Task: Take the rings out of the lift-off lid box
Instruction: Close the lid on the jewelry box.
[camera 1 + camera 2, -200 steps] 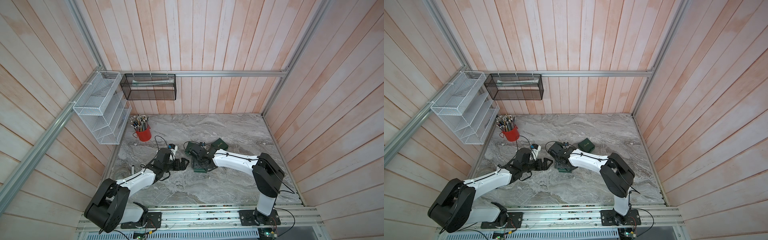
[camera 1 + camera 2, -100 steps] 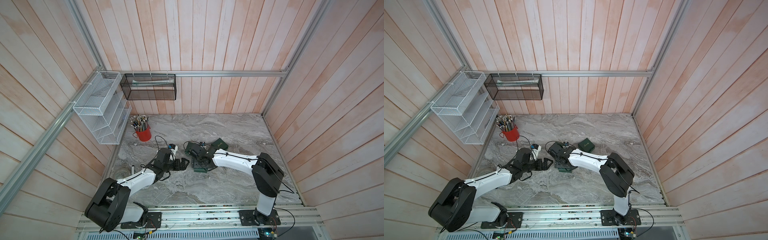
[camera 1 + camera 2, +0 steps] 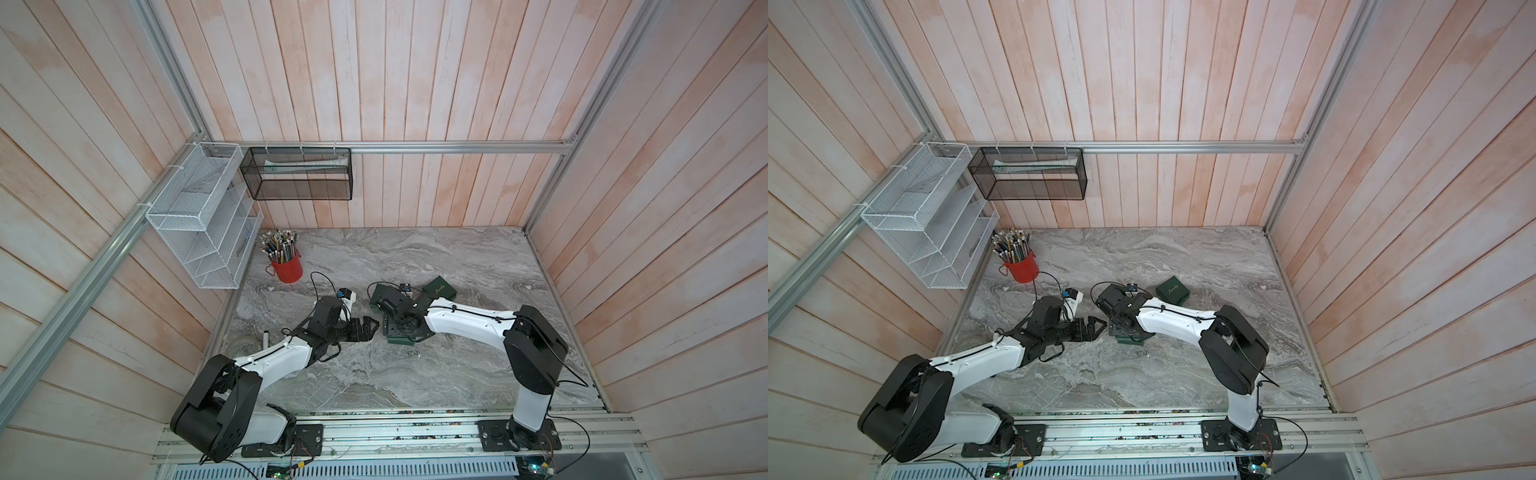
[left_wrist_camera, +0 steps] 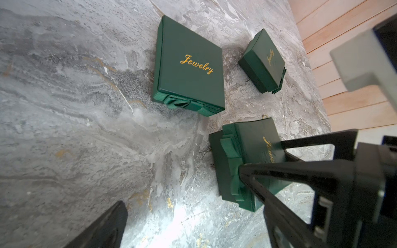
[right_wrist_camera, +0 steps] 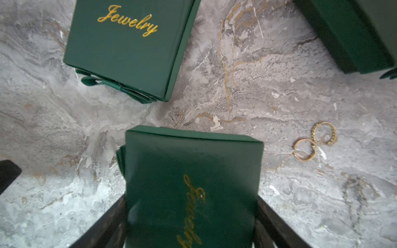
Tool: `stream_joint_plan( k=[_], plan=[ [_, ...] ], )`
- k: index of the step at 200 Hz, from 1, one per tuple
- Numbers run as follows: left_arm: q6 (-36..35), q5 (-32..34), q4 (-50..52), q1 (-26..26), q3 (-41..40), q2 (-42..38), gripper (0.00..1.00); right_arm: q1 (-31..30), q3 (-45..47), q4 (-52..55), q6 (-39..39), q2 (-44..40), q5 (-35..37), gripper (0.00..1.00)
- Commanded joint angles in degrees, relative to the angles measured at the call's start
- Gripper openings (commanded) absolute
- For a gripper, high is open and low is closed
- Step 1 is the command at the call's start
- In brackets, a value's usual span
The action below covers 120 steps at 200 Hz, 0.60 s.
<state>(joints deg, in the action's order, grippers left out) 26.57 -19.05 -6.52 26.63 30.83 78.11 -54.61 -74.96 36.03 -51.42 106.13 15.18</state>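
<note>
Right gripper (image 5: 191, 199): jaws set wide, clamped on both sides of the green box (image 5: 193, 163). I can't tell whether the box is clear of the marble (image 5: 236, 90). Two rings (image 5: 313, 137) lie side by side on bare marble just beside it. Left gripper (image 3: 369, 327) is fully spread and holds nothing, close to the box's edge. The flat box (image 5: 129, 49) is near, with an open strip between. A third box (image 5: 354, 32) is cut off by the frame. In both top views the rings are too small to find.

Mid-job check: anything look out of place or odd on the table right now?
Two rings lie loose on the bare table, side by side, beside the box clamped in the right gripper. Small and unsecured there, they could get knocked. Nothing else looks spilled or damaged.
</note>
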Motion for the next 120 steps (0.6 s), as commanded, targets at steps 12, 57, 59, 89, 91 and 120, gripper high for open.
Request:
stream_joint_plan(
  k=[12, 57, 59, 89, 91, 120],
  plan=[
    [-0.99, -0.32, -0.9, -0.18, -0.1, 0.51, 1.0, 0.38, 0.24, 0.95, -1.62, 0.31, 0.12, 0.8],
    [-0.73, -0.86, -1.31, -0.22, -0.46, 0.08, 1.0, 0.47, 0.08, 0.44, -3.05, -0.04, 0.39, 0.8],
    [-0.79, -0.83, -1.23, -0.19, -0.45, -0.03, 1.0, 0.47, 0.08, 0.4, -3.07, 0.0, 0.38, 0.8],
    [-0.67, -0.95, -1.18, -0.22, -0.65, -0.7, 1.0, 0.56, 0.16, 0.06, -4.41, -0.21, 0.29, 0.8],
    [-0.69, -0.94, -1.16, -0.21, -0.65, -0.75, 1.0, 0.56, 0.23, 0.06, -4.46, -0.21, 0.29, 0.8],
    [-0.66, -1.04, -1.16, -0.18, -0.9, -1.36, 1.0, 0.56, 1.02, -0.27, -6.02, -1.56, 1.13, 0.79]
  ],
)
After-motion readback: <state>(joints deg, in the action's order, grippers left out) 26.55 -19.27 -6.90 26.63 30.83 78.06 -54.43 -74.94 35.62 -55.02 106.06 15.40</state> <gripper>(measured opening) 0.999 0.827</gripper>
